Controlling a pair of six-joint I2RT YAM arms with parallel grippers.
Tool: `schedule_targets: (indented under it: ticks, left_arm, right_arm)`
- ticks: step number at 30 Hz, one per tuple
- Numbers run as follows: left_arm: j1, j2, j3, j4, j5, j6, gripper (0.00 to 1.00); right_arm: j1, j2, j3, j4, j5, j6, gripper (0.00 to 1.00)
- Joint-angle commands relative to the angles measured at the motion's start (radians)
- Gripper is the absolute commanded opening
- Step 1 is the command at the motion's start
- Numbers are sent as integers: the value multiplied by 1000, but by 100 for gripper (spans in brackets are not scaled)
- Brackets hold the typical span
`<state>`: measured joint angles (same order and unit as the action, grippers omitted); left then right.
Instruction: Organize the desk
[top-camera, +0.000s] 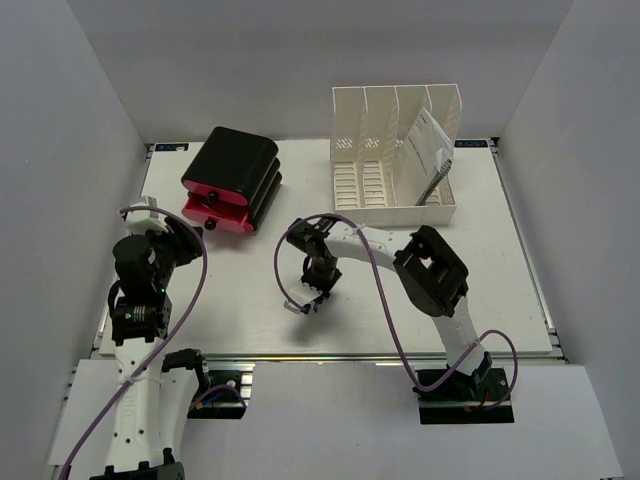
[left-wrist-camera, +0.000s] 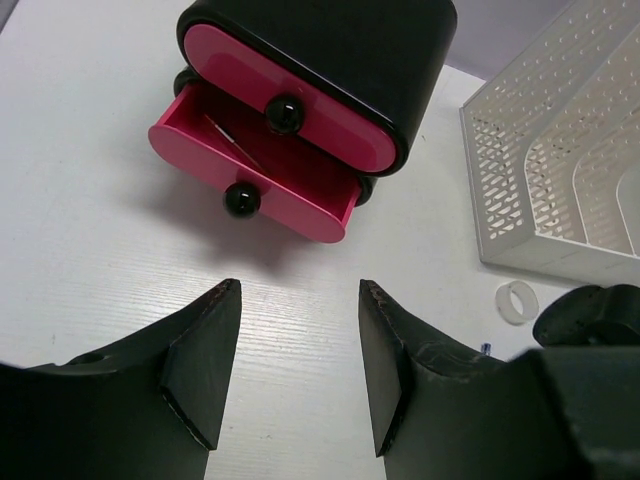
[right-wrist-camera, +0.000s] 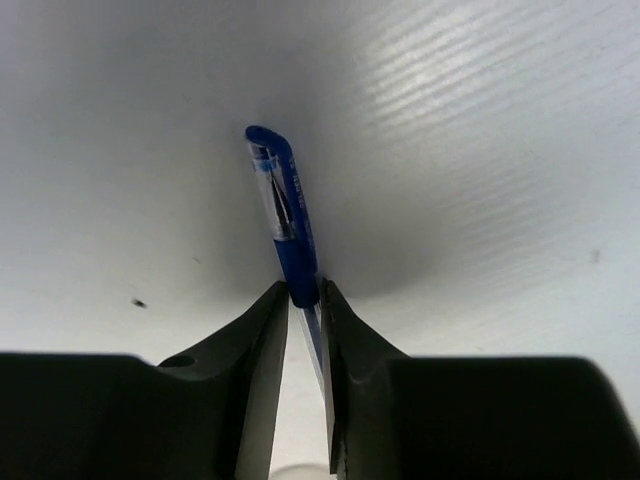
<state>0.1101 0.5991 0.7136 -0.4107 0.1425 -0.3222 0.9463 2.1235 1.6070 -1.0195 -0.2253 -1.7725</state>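
Here the right arm rises from its base at the near right and arcs leftward to the middle of the white tabletop (top-camera: 480, 280). Its wrist is turned down, and the right hand (right-wrist-camera: 305, 295) is pinched on a blue pen (right-wrist-camera: 285, 210) whose end juts beyond the fingertips. The left arm sits folded over the tabletop's left side, its left hand (left-wrist-camera: 300, 290) spread and empty, facing the black drawer unit (left-wrist-camera: 330, 60), whose lower pink drawer stands open, near the white file rack (top-camera: 395, 150).
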Motion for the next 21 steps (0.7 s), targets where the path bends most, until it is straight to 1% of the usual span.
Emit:
schedule_targets:
  ticks: [1,5,6,8,9,10,12,13,15,16,18,19,20,21]
  left_arm:
    - [7,-12,20,-7,-29,2,60]
    - [7,-21,21,-10,-55,-3,60]
    - [7,-24,21,-11,-66,-8,60]
    - [7,-33,18,-14,-84,-12,60]
    - [7,-36,17,-16,-104,-20,60]
    - [7,-39,17,-16,-118,-20,59]
    - [7,-51,15,-23,-161,-40,59]
    - [7,-55,18,-25,-190,-44,58]
    - [7,-64,20,-39,-224,-60,58]
    - [7,-71,21,-43,-254,-64,58]
    - [7,-88,21,-51,-282,-77,58]
    - [7,-96,21,-53,-309,-80,58]
    - [7,-104,21,-56,-322,-84,57]
    - [7,-108,21,-59,-333,-90,57]
  right_arm:
    - [12,33,-96,1,-78,151,25]
    - [11,6,-147,84,-77,231,20]
    - [14,3,-159,122,-72,276,16]
    - [9,-16,-153,153,-72,338,12]
    - [8,-19,-142,176,-72,372,8]
    - [6,-25,-103,179,-69,437,6]
    - [6,-34,-44,174,-68,502,0]
    - [3,-34,34,168,-71,563,0]
    - [6,-25,123,153,-72,635,0]
    - [6,-8,227,147,-78,701,0]
    - [11,16,336,134,-86,778,0]
    - [9,27,388,136,-89,815,0]
    - [11,56,489,137,-94,881,0]
    - [8,68,532,169,-89,927,0]
